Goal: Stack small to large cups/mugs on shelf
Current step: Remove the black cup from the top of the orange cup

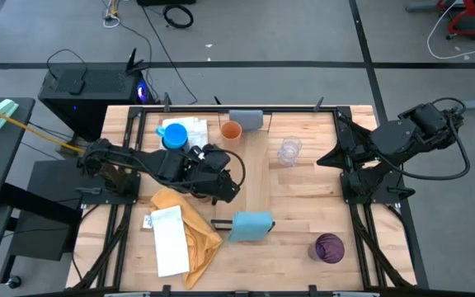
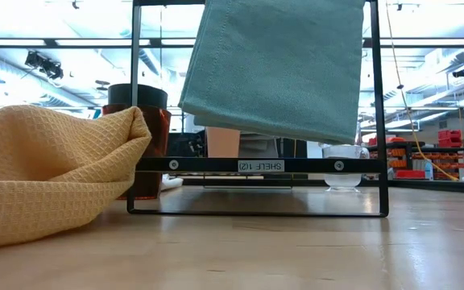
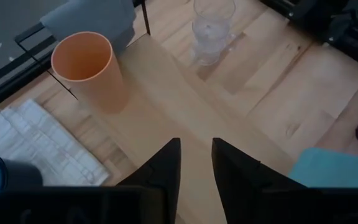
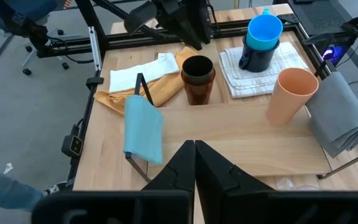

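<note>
Left gripper parted, empty, above pale wooden shelf, facing orange plastic cup as likely pick; right gripper shut, parked.

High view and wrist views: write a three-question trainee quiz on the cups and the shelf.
1. True or false: the left gripper has its fingers closed on a cup.
2. Which stands nearest the grey end of the long pale wooden shelf? A: tall orange plastic cup. B: purple translucent cup. C: clear ribbed glass.
3. Fill in: the bright blue mug sits stacked in the ___ mug.
Key: 1 false; 2 A; 3 navy.
</note>
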You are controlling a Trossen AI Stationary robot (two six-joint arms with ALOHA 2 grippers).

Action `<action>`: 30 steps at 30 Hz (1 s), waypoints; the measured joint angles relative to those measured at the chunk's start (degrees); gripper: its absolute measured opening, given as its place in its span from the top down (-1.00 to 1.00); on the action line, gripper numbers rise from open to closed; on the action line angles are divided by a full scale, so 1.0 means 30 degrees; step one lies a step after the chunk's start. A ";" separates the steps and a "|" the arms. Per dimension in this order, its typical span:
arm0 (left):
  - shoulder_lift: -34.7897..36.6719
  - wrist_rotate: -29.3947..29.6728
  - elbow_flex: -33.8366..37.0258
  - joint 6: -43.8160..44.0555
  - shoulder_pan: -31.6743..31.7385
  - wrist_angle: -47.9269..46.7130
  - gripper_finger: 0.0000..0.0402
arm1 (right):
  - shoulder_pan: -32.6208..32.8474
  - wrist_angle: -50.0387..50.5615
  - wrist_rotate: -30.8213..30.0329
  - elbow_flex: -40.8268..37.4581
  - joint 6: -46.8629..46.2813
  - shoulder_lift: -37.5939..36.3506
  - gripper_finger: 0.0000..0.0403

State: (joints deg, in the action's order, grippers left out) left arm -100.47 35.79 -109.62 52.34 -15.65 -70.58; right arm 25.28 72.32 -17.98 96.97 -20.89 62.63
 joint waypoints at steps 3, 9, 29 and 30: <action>0.0007 0.0022 0.0000 0.0000 0.0018 0.0157 0.52 | 0.0000 0.0006 0.0001 0.0006 -0.0021 0.0000 0.93; 0.0007 0.0008 0.0000 0.0000 0.0004 0.0183 0.50 | 0.0000 -0.0001 0.0001 0.0005 -0.0012 0.0000 0.93; 0.0003 -0.5043 0.0729 0.1187 -0.0619 -0.1033 0.48 | 0.0000 0.0004 0.0001 0.0004 -0.0188 0.0000 0.93; -0.0018 -0.5164 0.0851 0.1641 -0.0724 -0.1590 0.47 | 0.0000 0.0006 0.0001 0.0005 -0.0184 0.0000 0.93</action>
State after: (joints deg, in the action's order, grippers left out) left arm -100.52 20.30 -107.07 57.26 -17.82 -75.35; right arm 25.28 72.34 -17.98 96.99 -21.44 62.63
